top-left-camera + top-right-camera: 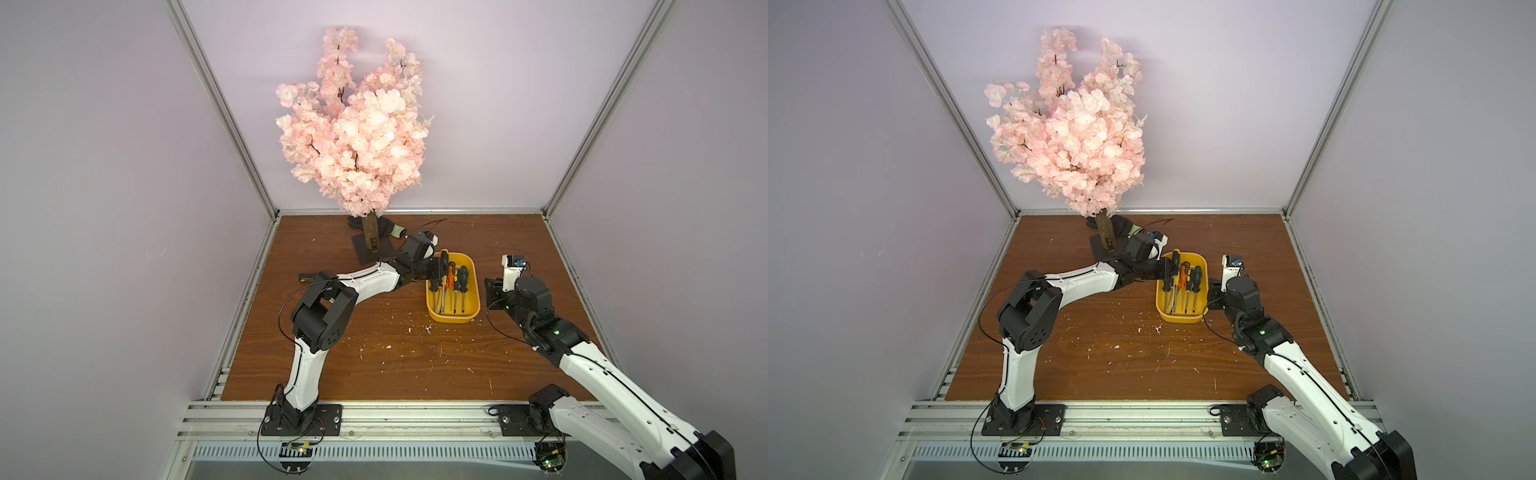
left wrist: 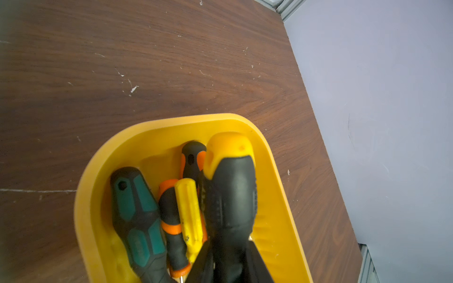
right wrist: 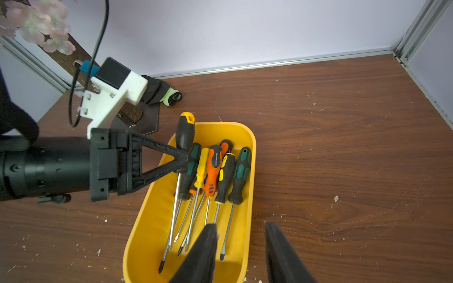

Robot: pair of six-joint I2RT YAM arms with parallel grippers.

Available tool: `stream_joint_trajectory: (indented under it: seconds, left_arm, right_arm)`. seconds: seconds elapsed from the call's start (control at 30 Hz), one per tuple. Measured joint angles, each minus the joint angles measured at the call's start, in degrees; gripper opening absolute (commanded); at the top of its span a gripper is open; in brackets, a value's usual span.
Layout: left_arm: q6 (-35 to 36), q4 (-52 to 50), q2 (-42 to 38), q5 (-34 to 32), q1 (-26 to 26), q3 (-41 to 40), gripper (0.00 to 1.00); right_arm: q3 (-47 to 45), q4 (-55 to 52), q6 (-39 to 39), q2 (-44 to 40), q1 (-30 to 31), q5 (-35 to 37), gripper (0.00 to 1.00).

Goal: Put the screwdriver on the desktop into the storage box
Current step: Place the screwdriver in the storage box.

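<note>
One screwdriver hangs clenched in my left end effector over the box; right end effector gapes; lower before releasing.

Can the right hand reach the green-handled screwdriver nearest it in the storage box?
Probably yes: the right hand is open beside that green-handled screwdriver, nothing covers it, and the left hand grips a black-and-yellow screwdriver at the storage box's opposite wall.

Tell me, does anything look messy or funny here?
Yes. The big screwdriver in the left gripper sticks out over the box rim, while the others lie inside. White crumbs litter the desktop, and a glove lies by the tree.
</note>
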Motion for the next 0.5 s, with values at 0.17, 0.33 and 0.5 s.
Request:
stream_joint_trajectory:
  seconds: [0.17, 0.33, 0.5]
  left_arm:
    - [-0.1, -0.5, 0.2, -1.0, -0.1, 0.0, 0.39]
    - [0.1, -0.5, 0.2, -1.6, -0.2, 0.0, 0.40]
    - [1.2, -1.0, -1.0, -2.2, -0.2, 0.0, 0.40]
  right_arm:
    - [-0.4, 0.0, 0.0, -0.1, -0.2, 0.5, 0.39]
    - [-0.7, 0.0, 0.1, -0.1, -0.3, 0.7, 0.39]
    - [-0.7, 0.0, 0.1, -0.1, -0.3, 0.8, 0.39]
